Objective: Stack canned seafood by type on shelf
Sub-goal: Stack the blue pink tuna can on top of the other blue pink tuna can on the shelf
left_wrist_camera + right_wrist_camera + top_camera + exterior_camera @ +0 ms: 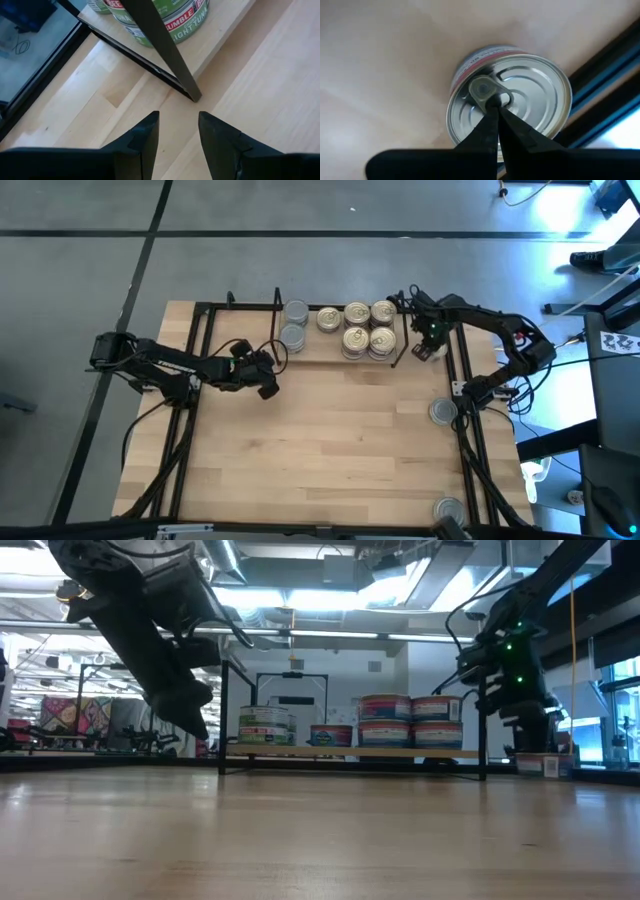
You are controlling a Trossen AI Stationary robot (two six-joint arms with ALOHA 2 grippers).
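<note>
A: Near edge first. One silver-topped tin (449, 508) sits at the front right of the counter (330, 440), partly behind the black frame. A second loose tin (442, 412) lies farther back along the same right rail.

B: And the arms?

A: Left gripper (266, 372) hovers mid-counter, just short of the shelf's (310, 352) left end. From its wrist, fingers (144, 142) spread with a bare gap, nothing between them; a shelf upright crosses in front, and two green-labelled tins (165, 22) are cut off at the picture's edge.

B: Right side?

A: Right gripper (428, 332) is off the shelf's right end. Wrist view: fingers (496, 131) pressed together, tips over the pull ring of a tin (512, 97). Whether they touch the ring, I cannot tell. That tin is partly hidden under the gripper from above.

B: On the shelf?

A: Two grey-topped stacks (294, 323) at left, a cluster of gold-lidded tins (358, 326) at right. Low view shows stacks two high (410, 720); labels too small to read there.
</note>
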